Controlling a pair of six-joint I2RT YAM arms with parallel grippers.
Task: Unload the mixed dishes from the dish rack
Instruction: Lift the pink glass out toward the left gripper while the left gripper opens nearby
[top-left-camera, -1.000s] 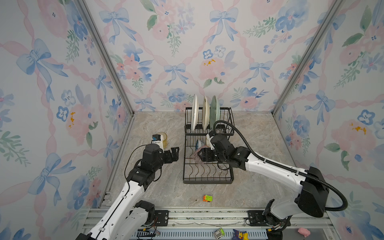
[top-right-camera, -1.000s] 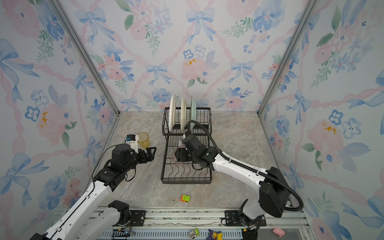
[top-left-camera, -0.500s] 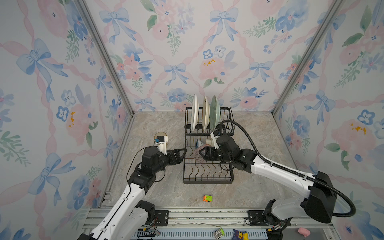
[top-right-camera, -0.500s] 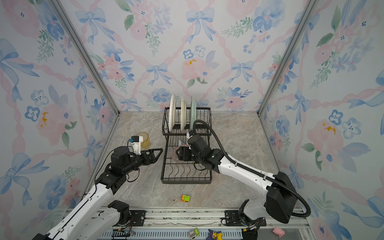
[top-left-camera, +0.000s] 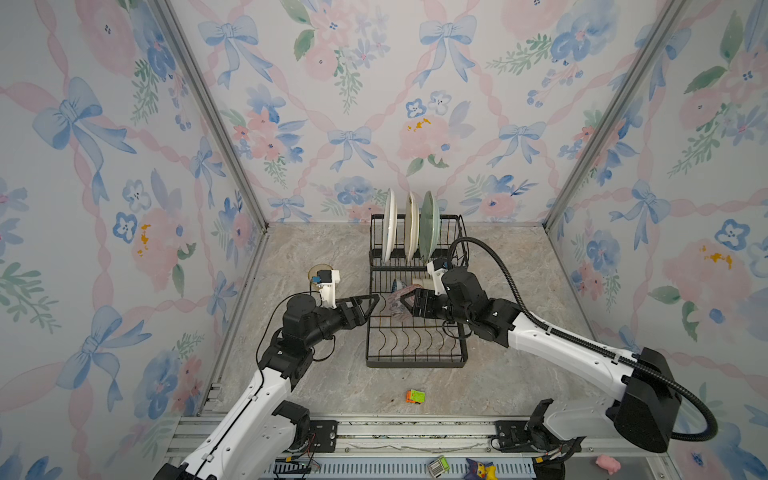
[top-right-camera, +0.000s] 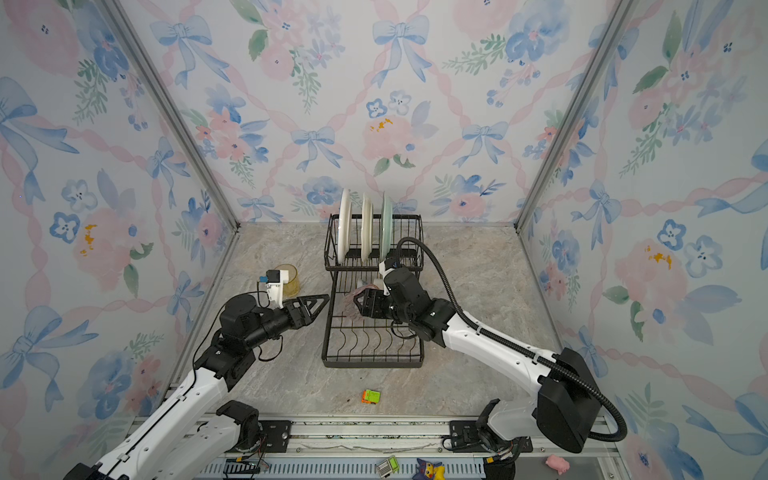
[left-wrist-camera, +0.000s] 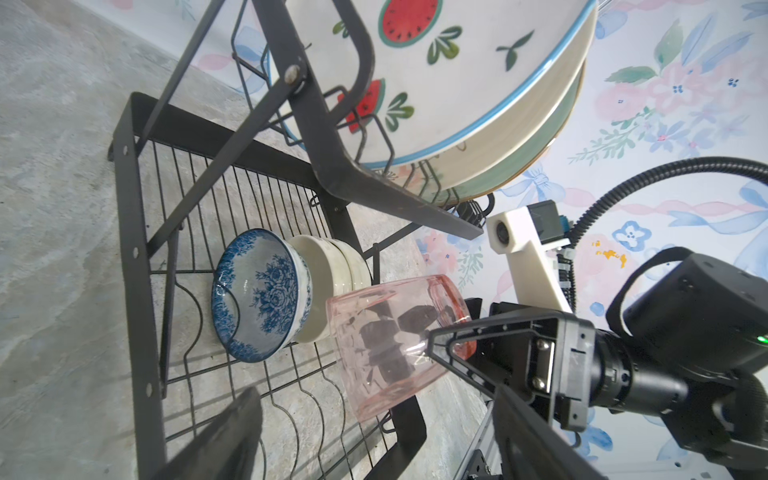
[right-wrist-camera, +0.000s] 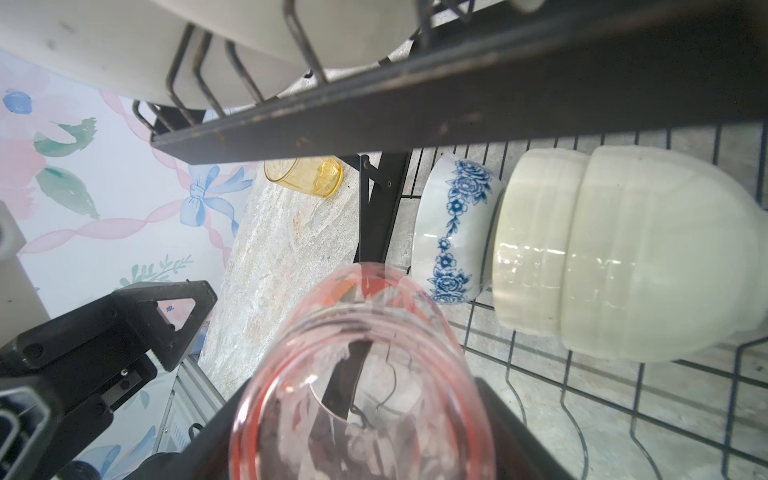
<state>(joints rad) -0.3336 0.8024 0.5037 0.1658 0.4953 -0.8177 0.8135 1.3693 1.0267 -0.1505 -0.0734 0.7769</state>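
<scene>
1. The right claw (top-left-camera: 407, 305) is clamping the pink tumbler (left-wrist-camera: 386, 353) from both sides, over the lower tray of the dish rack (top-left-camera: 415, 362).
2. The left claw (top-left-camera: 371, 305) is gaping wide and empty, pointing at the tumbler from just beside it.
3. The blue-patterned bowl (left-wrist-camera: 257, 295) and white bowls (left-wrist-camera: 332, 270) are leaning together just beyond the right claw.
4. Three plates (top-left-camera: 409, 226) are standing higher up, behind that claw.

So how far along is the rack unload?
Done: amber tumbler sits on the table beside the dish rack. In hand: right gripper holds the pink tumbler over the lower tray; left gripper open alongside. Left: three plates in the upper basket, blue-patterned bowl and white bowls below.
</scene>
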